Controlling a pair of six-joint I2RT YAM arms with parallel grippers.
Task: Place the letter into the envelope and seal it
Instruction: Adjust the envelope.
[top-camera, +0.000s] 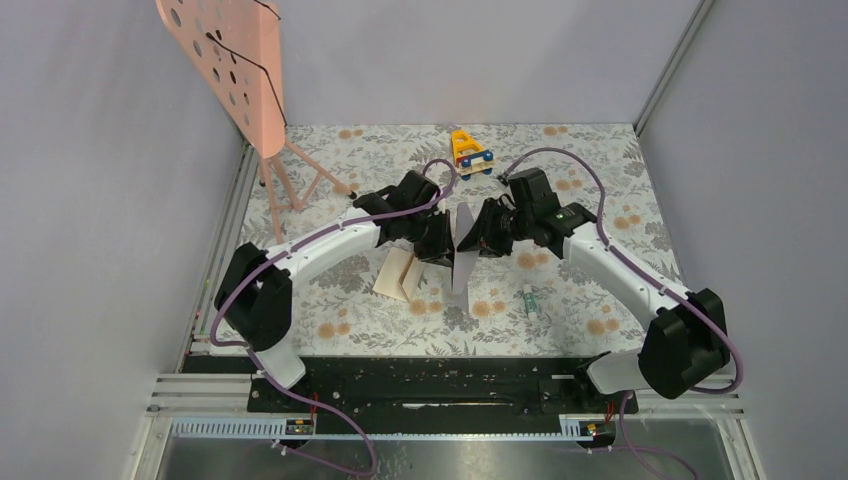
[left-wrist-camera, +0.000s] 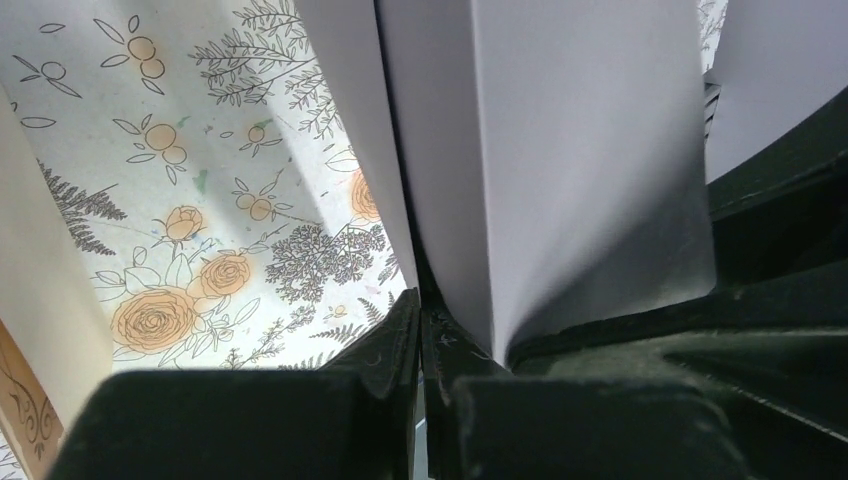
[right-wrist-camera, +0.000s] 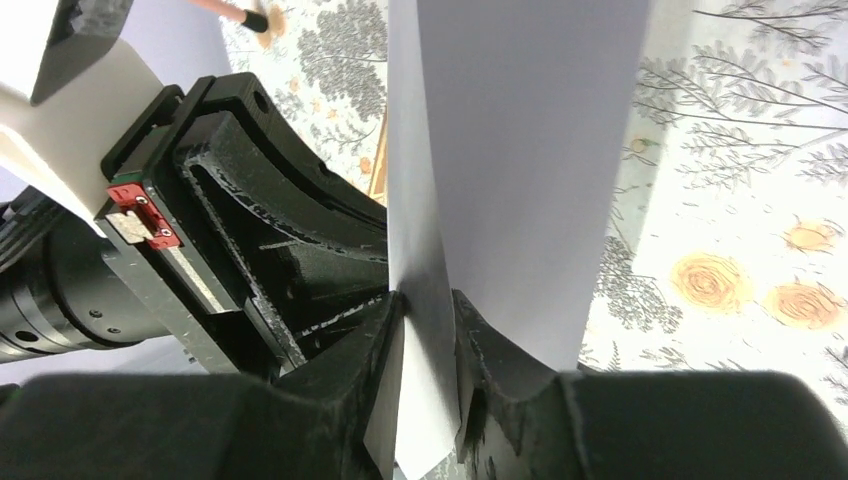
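Pink pegboard stand (top-camera: 225, 55), yellow toy (top-camera: 471, 152), small tube (top-camera: 530, 300) on floral cloth (top-camera: 380, 320)

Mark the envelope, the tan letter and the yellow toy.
envelope (top-camera: 462, 275): top view, lower part of its face.
tan letter (top-camera: 400, 275): top view, middle fold.
yellow toy (top-camera: 468, 148): top view, its upper body.

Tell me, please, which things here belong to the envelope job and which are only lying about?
Belong to the job: the envelope, upright in the shut jaws of the left gripper; the tan folded sheet on the table.
Only lying about: the yellow and blue toy; the pink perforated stand; the small green and white object.
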